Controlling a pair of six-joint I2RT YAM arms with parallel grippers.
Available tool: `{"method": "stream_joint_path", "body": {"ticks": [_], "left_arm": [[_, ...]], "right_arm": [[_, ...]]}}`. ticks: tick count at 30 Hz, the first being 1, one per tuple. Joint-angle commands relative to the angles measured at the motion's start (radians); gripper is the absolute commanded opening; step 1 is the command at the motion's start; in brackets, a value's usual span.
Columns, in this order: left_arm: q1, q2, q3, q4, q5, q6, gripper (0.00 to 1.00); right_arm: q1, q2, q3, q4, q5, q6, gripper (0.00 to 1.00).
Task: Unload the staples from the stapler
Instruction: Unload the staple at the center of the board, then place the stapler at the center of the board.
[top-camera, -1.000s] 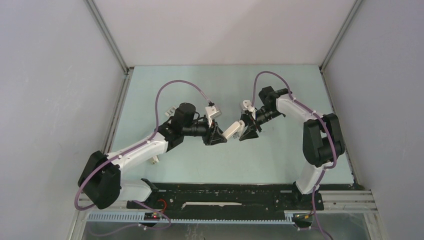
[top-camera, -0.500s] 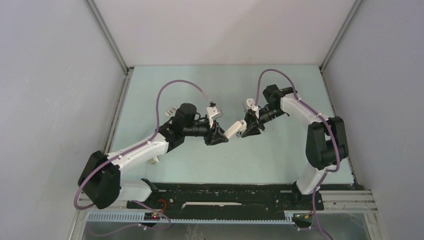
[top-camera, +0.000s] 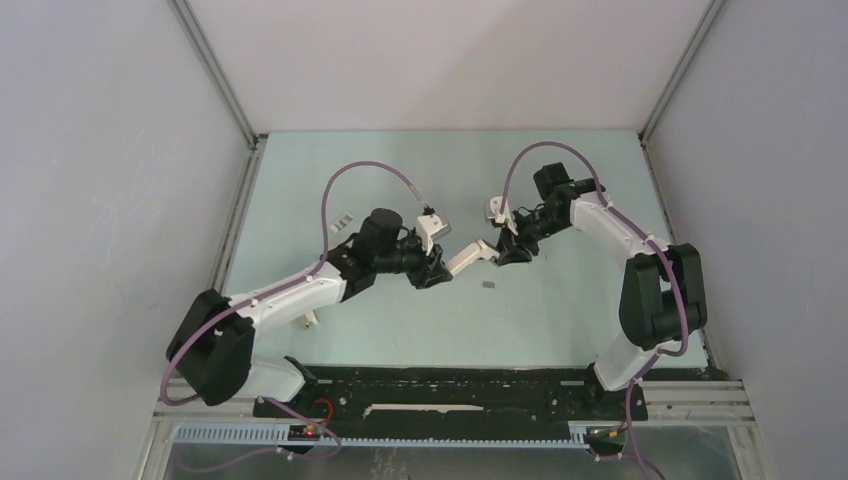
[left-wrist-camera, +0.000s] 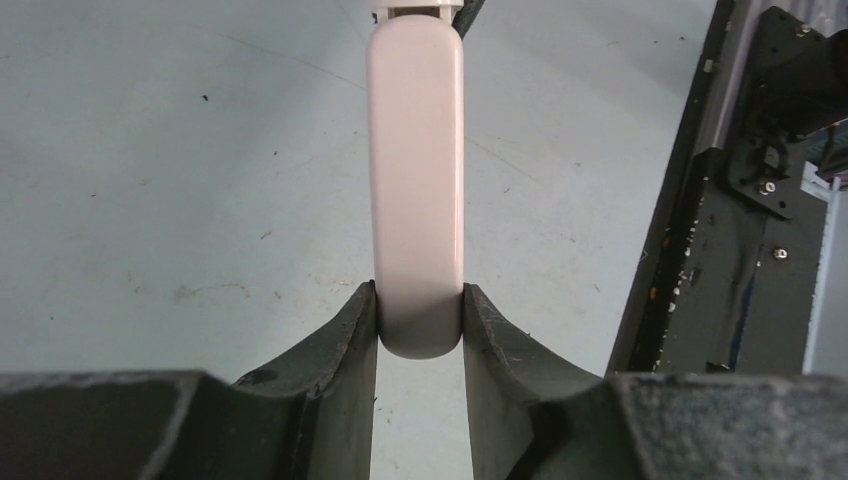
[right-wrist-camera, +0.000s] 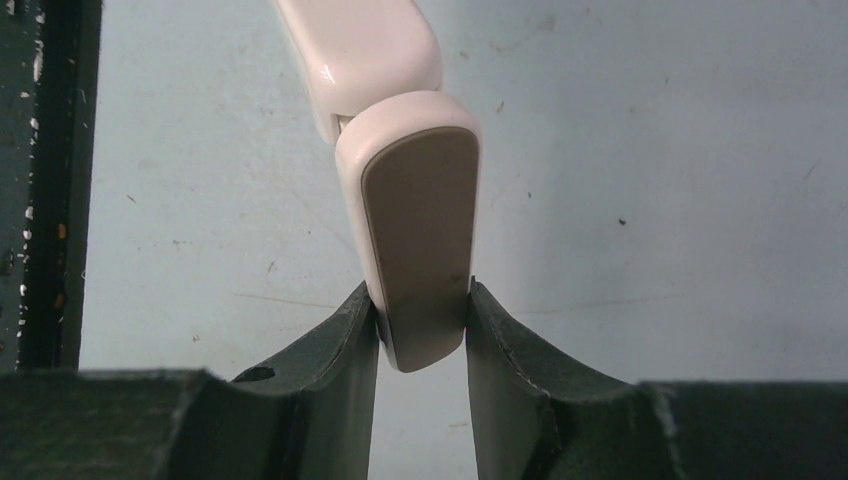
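The pale grey-beige stapler (top-camera: 470, 258) hangs in the air between my two grippers, over the middle of the table. My left gripper (top-camera: 437, 268) is shut on its rounded pale end (left-wrist-camera: 416, 180), fingers pressed on both sides. My right gripper (top-camera: 505, 250) is shut on the other arm, whose flat grey-beige face (right-wrist-camera: 420, 230) points at the camera; the two arms look hinged apart. A tiny dark grey strip, probably staples (top-camera: 488, 285), lies on the table just below the stapler. The inner channel is hidden.
A small pale ridged piece (top-camera: 343, 219) lies on the pale green table (top-camera: 560, 320) left of my left arm; I cannot tell what it is. Grey walls close the left, back and right. A black rail (top-camera: 450, 385) runs along the near edge.
The stapler has stayed at about the same place over the middle of the table. The tiny dark strip now lies on the table under it. The pale piece at left was already in view.
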Motion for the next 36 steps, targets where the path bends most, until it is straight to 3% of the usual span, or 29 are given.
{"method": "stream_joint_path", "body": {"ticks": [1,14,28,32,36], "left_arm": [[0.01,0.028,0.048,-0.103,-0.1,0.074,0.0],[0.011,0.049,0.061,-0.083,-0.07,0.038,0.0],[0.011,-0.072,-0.103,0.307,0.105,-0.286,0.0],[0.011,-0.11,-0.151,0.403,0.132,-0.369,0.0],[0.008,-0.151,-0.185,0.462,0.139,-0.435,0.0]], "right_arm": [[-0.033,-0.028,-0.002,0.016,0.156,0.081,0.06],[-0.008,-0.026,-0.002,-0.018,0.091,0.113,0.05],[0.067,-0.055,0.019,-0.173,-0.204,0.255,0.03],[0.089,-0.049,0.04,-0.237,-0.273,0.266,0.07],[0.133,-0.061,0.042,-0.238,-0.274,0.315,0.23]]}}
